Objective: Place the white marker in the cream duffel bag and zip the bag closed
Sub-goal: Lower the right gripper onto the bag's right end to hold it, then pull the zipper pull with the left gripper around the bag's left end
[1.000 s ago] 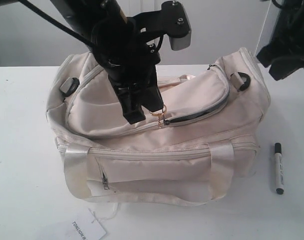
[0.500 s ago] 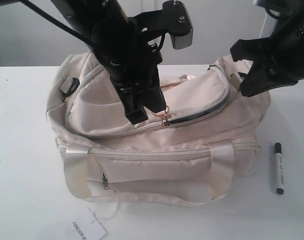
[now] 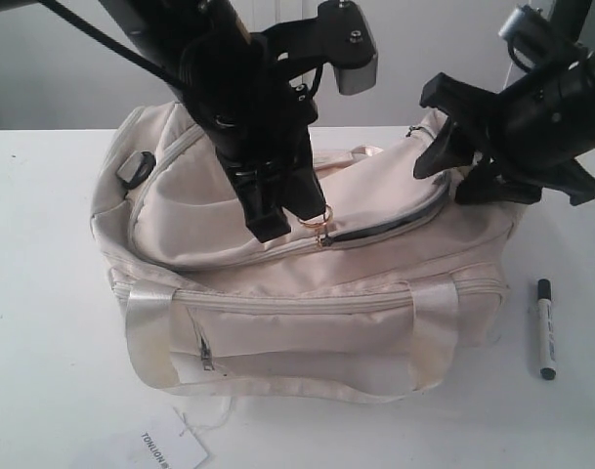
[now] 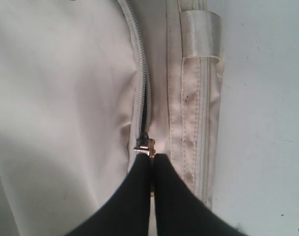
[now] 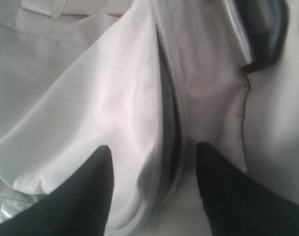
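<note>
Table (image 3: 43, 342): white, bears everything below. Cream duffel bag (image 3: 307, 293): largest item, standing at centre; soft fabric, judged likely to sag and shift under a pull, so the far end may want steadying; top zipper shows a dark gap from the slider toward the bag's right end. Left gripper (image 3: 287, 217): fingers pressed together on the gold chain pull (image 3: 319, 220) at mid-zipper. Right gripper (image 3: 429, 132): jaws spread wide, holding nothing, poised over the bag's right end above the open zipper stretch. White marker (image 3: 544, 329): lying flat on the table just beside the bag's right end, black cap away from the viewer; judged light, rigid, smooth and apt to roll. Best pinched across mid-barrel.
</note>
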Available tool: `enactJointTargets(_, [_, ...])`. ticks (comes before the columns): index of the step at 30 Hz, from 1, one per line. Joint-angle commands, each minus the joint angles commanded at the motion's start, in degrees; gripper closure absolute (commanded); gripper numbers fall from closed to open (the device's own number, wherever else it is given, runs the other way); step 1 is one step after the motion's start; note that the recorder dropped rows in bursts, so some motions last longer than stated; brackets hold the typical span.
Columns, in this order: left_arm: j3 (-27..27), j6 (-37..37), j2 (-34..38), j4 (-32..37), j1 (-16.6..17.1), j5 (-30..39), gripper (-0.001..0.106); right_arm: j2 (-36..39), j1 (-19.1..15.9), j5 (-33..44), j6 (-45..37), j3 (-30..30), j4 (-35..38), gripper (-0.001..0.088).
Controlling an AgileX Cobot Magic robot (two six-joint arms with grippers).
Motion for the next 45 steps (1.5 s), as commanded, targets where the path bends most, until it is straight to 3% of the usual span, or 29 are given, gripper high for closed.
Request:
enactJointTargets(5, [0.00,0.00,0.00,0.00,0.00,0.00,0.105,2.43,0.00,-0.78,-0.11,0.00,0.93,0.0375])
enactJointTargets(7, [0.00,0.00,0.00,0.00,0.00,0.00,0.105,2.71,0.00,-1.19,-0.11,0.00,1.03,0.0417])
enactJointTargets(14, [0.00,0.00,0.00,0.00,0.00,0.00,0.105,2.85,0.00,-2.09,-1.03,0.00,1.03,0.0859])
enactJointTargets(25, [0.00,0.00,0.00,0.32,0.00,0.68,0.105,2.85,0.00,-2.22,-5.45,0.00,0.91,0.0868])
enactJointTargets(45, [0.00,0.00,0.00,7.65,0.00,9.89,0.105,2.33,0.00,-3.48,-5.58,0.00,-0.47,0.0868])
